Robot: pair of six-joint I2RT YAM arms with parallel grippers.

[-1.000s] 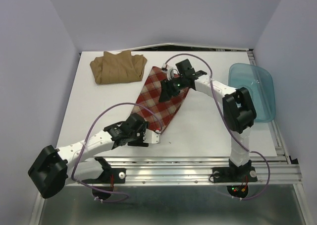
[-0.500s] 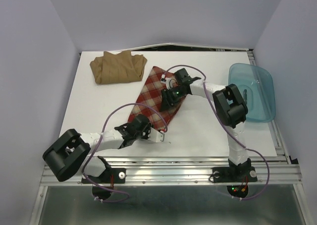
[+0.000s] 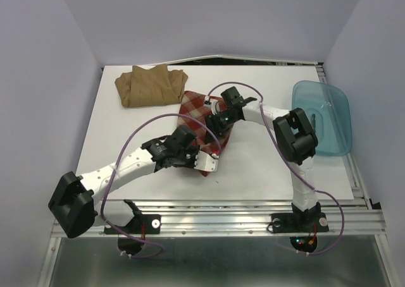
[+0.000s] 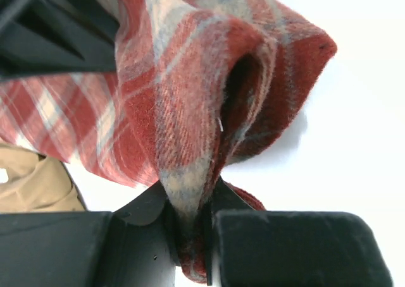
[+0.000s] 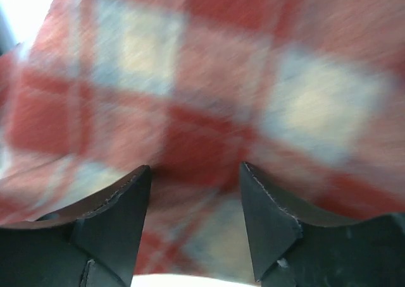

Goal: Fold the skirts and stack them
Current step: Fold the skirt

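Note:
The tan-brown skirt (image 3: pixel 150 86) lies folded at the table's far left, and a corner of it shows in the left wrist view (image 4: pixel 31 186). The red-and-cream plaid skirt (image 3: pixel 195 109) lies beside it toward the middle, with its near end lifted and curled over. My left gripper (image 3: pixel 197 153) is shut on that near end, and a fold of plaid cloth (image 4: pixel 209 110) is pinched between its jaws (image 4: pixel 190 230). My right gripper (image 3: pixel 215 124) is open and points down onto the plaid skirt (image 5: pixel 209 78), a finger (image 5: pixel 120 205) on each side and nothing clamped between them.
A translucent blue plastic tub (image 3: pixel 323 116) stands at the table's right edge, close to the right arm's elbow. The table (image 3: pixel 126 135) is white, with a metal rail along its near edge. Purple cables loop over both arms.
My left gripper has closed on the plaid skirt's near end and carried it up and toward the far side, shortening the cloth. My right gripper has stayed over the skirt's far part.

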